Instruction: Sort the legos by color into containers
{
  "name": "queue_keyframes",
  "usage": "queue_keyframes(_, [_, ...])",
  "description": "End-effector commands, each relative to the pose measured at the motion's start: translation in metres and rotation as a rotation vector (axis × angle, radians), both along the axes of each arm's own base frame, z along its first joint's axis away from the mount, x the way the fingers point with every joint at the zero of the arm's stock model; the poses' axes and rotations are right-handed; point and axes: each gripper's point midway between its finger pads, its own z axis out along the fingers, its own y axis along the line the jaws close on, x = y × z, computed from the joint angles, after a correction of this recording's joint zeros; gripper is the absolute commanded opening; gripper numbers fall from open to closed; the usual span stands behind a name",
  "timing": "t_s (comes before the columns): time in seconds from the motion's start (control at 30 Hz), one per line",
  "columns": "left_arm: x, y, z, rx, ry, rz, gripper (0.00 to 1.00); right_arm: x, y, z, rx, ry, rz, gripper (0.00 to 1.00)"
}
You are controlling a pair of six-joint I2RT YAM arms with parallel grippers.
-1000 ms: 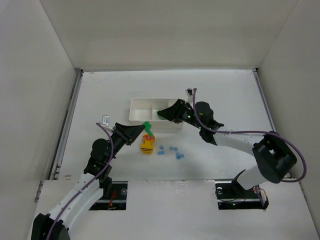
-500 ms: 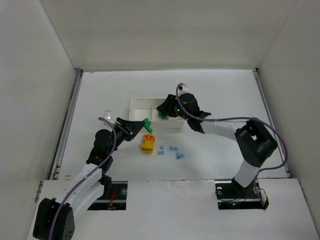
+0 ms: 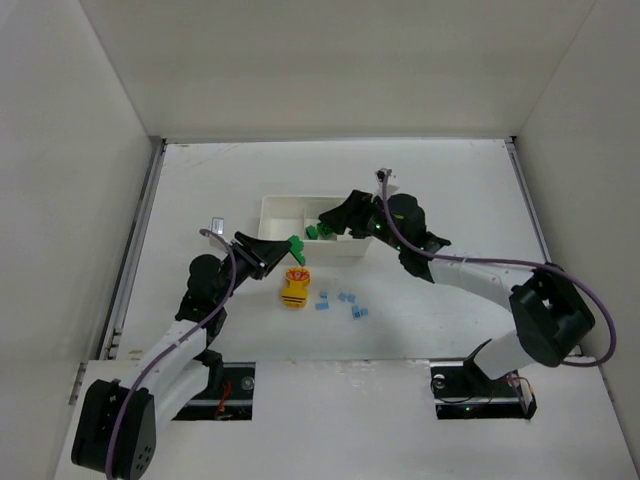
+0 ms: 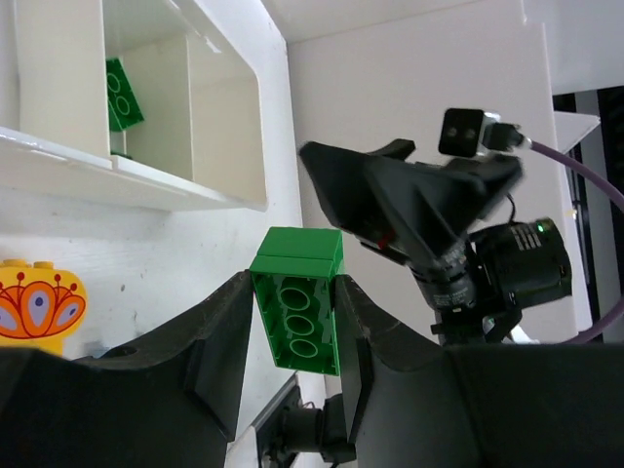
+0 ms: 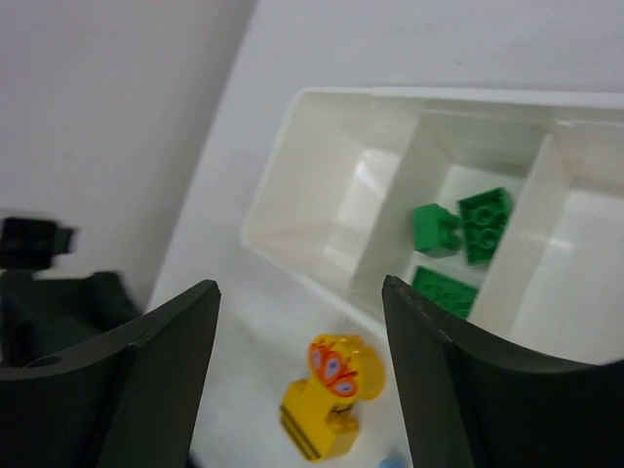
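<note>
The white three-compartment tray lies mid-table. Three green bricks lie in its middle compartment; one of them shows in the left wrist view. My right gripper hangs open and empty above the tray's near side. My left gripper is shut on another green brick, raised just in front of the left half of the tray's near wall. A yellow brick with an orange pattern stands on the table below it.
Several small light blue bricks lie scattered right of the yellow brick. The tray's left compartment and right compartment look empty. White walls enclose the table on three sides.
My right gripper has opened and let go of a green brick, which now lies in the middle compartment. My left gripper has kept its grip and barely shifted.
</note>
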Motion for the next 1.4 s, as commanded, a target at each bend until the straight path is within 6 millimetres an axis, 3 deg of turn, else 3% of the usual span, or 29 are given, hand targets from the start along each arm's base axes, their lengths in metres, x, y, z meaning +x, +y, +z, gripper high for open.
queue_keyframes(0.0, [-0.006, -0.012, 0.036, -0.062, -0.118, -0.075, 0.15, -0.035, 0.015, 0.048, 0.210, -0.070, 0.169, 0.77])
queue_keyframes(0.13, [-0.014, -0.021, 0.043, -0.084, -0.132, -0.119, 0.15, -0.063, 0.023, 0.058, 0.342, -0.049, 0.280, 0.83])
queue_keyframes(0.4, [-0.030, -0.035, 0.056, -0.107, -0.162, -0.181, 0.15, -0.081, 0.037, 0.057, 0.416, 0.001, 0.350, 0.83])
queue_keyframes(0.73, [-0.033, -0.033, 0.059, -0.121, -0.168, -0.172, 0.15, -0.094, 0.047, 0.052, 0.434, 0.037, 0.373, 0.64])
queue_keyframes(0.9, [-0.033, -0.031, 0.061, -0.126, -0.174, -0.165, 0.15, -0.095, 0.046, 0.048, 0.445, 0.061, 0.371, 0.60])
queue_keyframes(1.37, [-0.031, -0.026, 0.057, -0.126, -0.170, -0.133, 0.17, -0.104, 0.053, 0.053, 0.480, 0.085, 0.411, 0.37])
